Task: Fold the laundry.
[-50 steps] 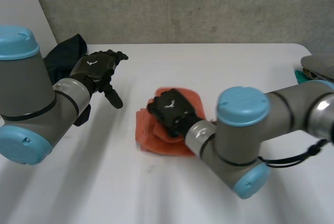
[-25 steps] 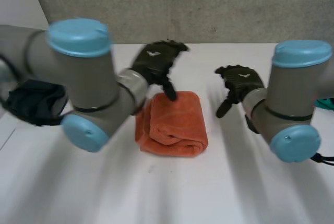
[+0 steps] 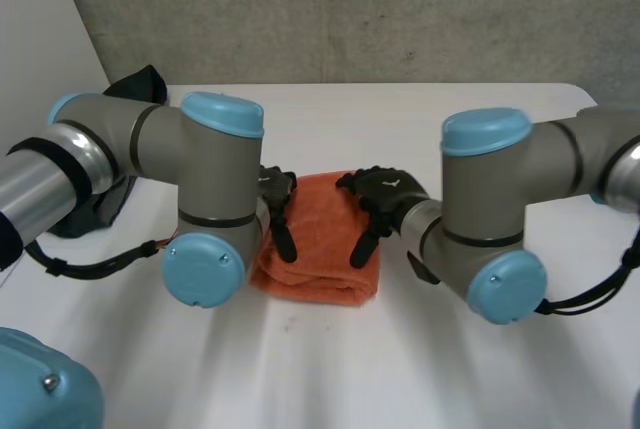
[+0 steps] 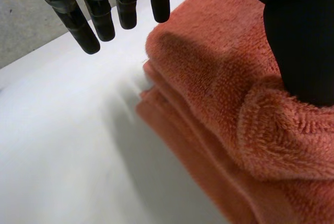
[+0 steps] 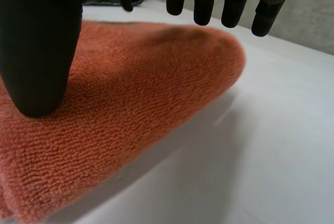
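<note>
Your orange towel point(image 3: 325, 254) lies folded in the middle of the desk point(image 3: 450, 129). It looks soft, thick and light, so it will probably slump. The left robot hand point(image 3: 277, 187) and right robot hand point(image 3: 385, 189) each rest a thumb on top with fingers straight, gripping nothing. Pinch all the layers at the side edges

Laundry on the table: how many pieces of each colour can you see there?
orange towel: 1
dark cloth: 1
Total: 2
</note>
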